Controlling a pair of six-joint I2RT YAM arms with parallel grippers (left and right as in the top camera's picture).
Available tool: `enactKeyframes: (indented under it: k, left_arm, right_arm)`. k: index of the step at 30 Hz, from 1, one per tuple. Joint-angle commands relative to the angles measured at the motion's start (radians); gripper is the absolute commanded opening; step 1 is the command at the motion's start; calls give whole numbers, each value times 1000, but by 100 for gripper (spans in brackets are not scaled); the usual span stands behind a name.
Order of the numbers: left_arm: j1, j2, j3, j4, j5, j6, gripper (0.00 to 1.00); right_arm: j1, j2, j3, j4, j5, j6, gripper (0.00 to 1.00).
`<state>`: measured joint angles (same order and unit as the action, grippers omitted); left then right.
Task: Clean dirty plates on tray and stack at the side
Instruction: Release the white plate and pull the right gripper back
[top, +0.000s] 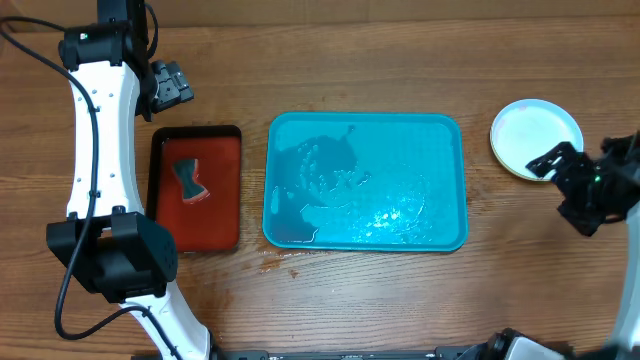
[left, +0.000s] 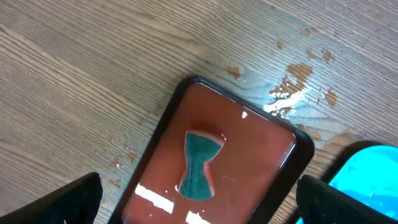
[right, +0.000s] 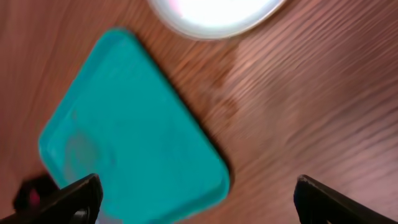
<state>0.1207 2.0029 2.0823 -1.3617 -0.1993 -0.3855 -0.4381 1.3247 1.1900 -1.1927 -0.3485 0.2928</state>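
Right of the turquoise tray (top: 420, 150): pale plate (top: 535, 132), right gripper (right: 202, 199) wide open and empty beside it; left of the tray: left gripper (left: 208, 200) wide open, empty, by a red tray (top: 222, 205).

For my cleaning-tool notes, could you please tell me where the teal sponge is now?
In the overhead view the teal sponge lies inside the small red tray, toward the robot's left, with the turquoise tray as the next neighbour on its right.
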Motion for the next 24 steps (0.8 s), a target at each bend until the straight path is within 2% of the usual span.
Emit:
enactKeyframes:
  k: [1, 6, 9, 24]
  left_arm:
    - [10, -13, 15, 1, -10, 4, 100]
    - [10, -13, 15, 2, -10, 4, 100]
    - [10, -13, 15, 2, -10, 4, 100]
    - [10, -13, 15, 2, -10, 4, 100]
  right_arm:
    - [106, -121, 0, -47, 25, -39, 100]
    - [278, -273, 0, -68, 40, -39, 100]
    - [335, -323, 0, -80, 40, -39, 100]
    - [347, -301, 0, -104, 35, -32, 100]
